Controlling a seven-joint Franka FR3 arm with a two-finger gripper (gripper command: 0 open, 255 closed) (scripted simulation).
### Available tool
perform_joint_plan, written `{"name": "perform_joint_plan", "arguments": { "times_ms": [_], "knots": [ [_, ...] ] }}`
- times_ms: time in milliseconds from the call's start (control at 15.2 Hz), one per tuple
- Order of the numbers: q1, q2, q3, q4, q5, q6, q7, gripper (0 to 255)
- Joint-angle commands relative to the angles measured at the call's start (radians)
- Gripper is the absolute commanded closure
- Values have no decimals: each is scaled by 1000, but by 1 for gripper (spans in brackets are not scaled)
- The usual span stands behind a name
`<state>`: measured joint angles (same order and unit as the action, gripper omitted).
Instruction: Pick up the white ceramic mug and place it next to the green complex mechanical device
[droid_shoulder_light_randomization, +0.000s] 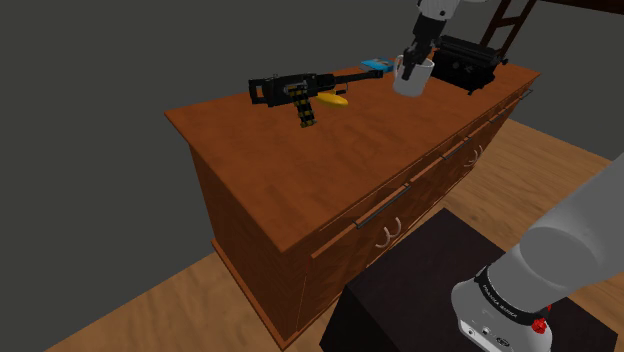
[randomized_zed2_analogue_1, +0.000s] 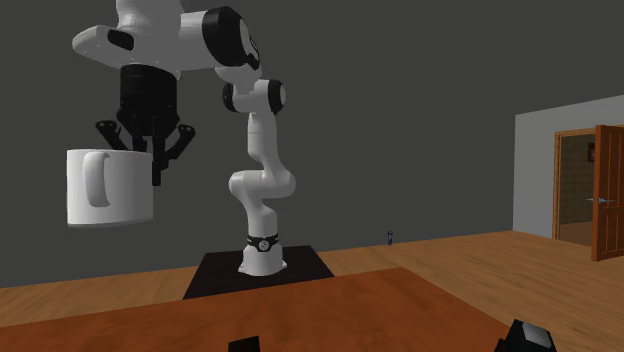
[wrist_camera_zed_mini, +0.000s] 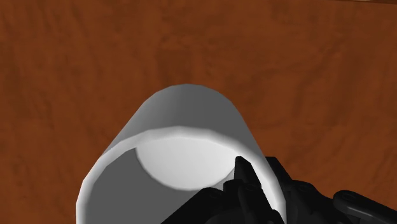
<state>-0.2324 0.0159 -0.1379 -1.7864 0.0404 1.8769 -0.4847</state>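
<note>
The gripper (randomized_zed2_analogue_1: 152, 160) pinches the mug's rim, one finger inside and one outside, so the white mug (randomized_zed2_analogue_1: 110, 190) hangs mouth-up, clear above the table (droid_shoulder_light_randomization: 300, 190). It hovers between a long dark machine (droid_shoulder_light_randomization: 295, 90) and a boxy dark machine (droid_shoulder_light_randomization: 468, 62); neither looks green, so the target is uncertain. The boxy one crowds the table's far end, while bare wood lies open toward the long one.
</note>
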Motion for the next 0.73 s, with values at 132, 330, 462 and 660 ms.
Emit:
{"name": "perform_joint_plan", "arguments": {
  "times_ms": [132,330,462,660],
  "knots": [
    [0,6,0,-49,2,56,-2,255],
    [0,11,0,-84,3,95,-4,255],
    [0,15,0,-106,4,121,-6,255],
    [0,23,0,-137,6,160,-8,255]
  ]
}}
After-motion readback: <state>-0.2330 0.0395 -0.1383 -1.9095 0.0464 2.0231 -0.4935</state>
